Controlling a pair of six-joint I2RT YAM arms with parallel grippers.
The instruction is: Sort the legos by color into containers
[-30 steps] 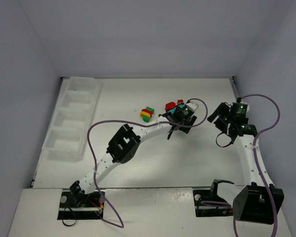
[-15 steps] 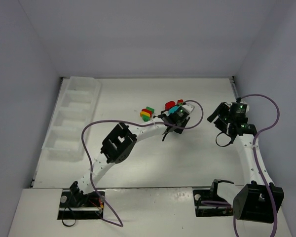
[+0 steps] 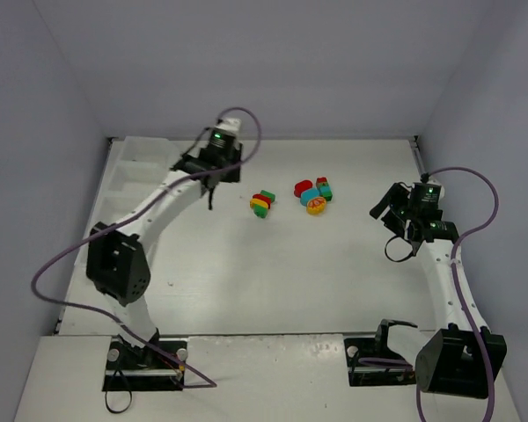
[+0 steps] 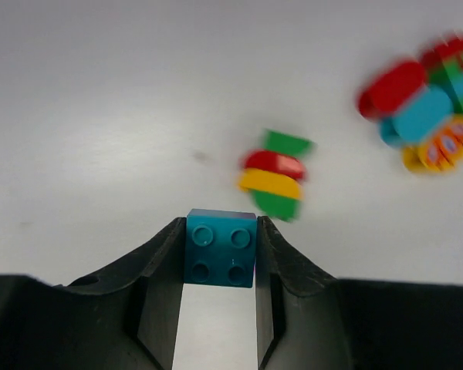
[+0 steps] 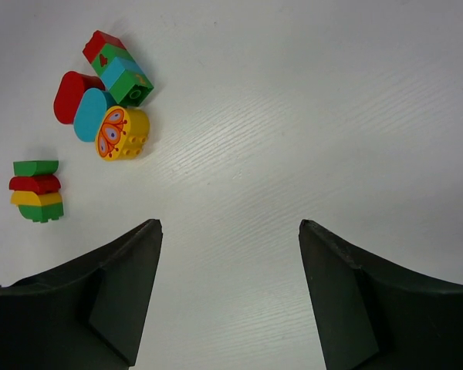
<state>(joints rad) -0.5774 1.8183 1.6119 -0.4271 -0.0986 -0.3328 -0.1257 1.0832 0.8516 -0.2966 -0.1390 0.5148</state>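
Left wrist view: the teal brick [image 4: 221, 248] was pinched in the left hand [image 4: 220, 227], fingers flat on two opposite side walls and studs facing the camera.
Brick feel: my guess is hard, light, slick plastic. It won't squash, but it could pivot or pop out if squeezed off-centre, so the side walls looked like the right place to hold it.
Brick axis: it's a 2x2 square, so no real long axis. Its edges sat square to the fingers.
Where: the top view had that hand raised near the far end of the tray [image 3: 139, 149]. Couldn't tell if it was over a compartment yet.
Right hand [image 5: 229, 223]: fingers spread wide, nothing between them, above bare worktop [image 3: 334, 264].
Leftovers: a green-red-yellow-green stack [image 5: 37, 189] and a mixed clump [image 5: 104, 100] lay near each other, not touching. The stack's long axis ran through its layers, and it probably needs prying apart.
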